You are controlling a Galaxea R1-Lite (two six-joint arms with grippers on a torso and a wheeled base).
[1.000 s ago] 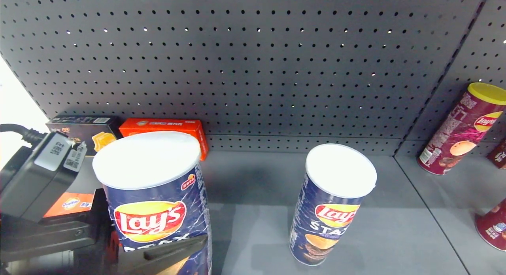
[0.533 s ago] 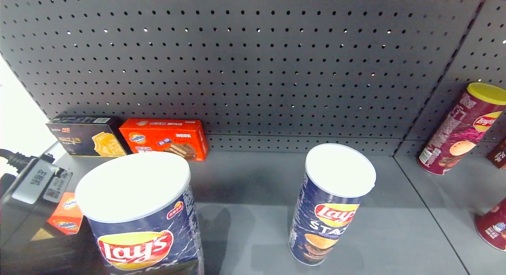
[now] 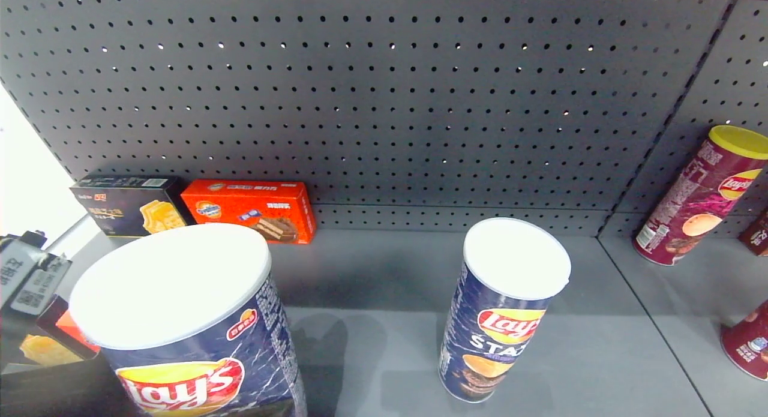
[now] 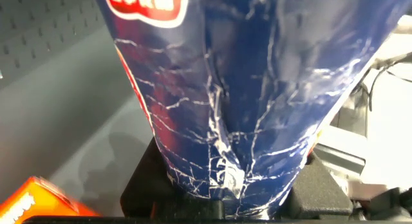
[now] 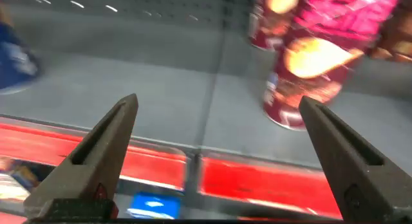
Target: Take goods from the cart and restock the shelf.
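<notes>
Two right fingers spread wide; left fingers clamp blue can.

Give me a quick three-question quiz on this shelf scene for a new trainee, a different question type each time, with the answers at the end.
1. True or false: the right gripper is shut on a can.
2. What sits right beside the black box at the back of the shelf? A) orange box B) maroon can C) standing blue can
3. Fill in: the blue can in the left gripper has a ___ lid.

Key: 1 false, its jaws stand open and hold nothing. 2 A. 3 white.
</notes>
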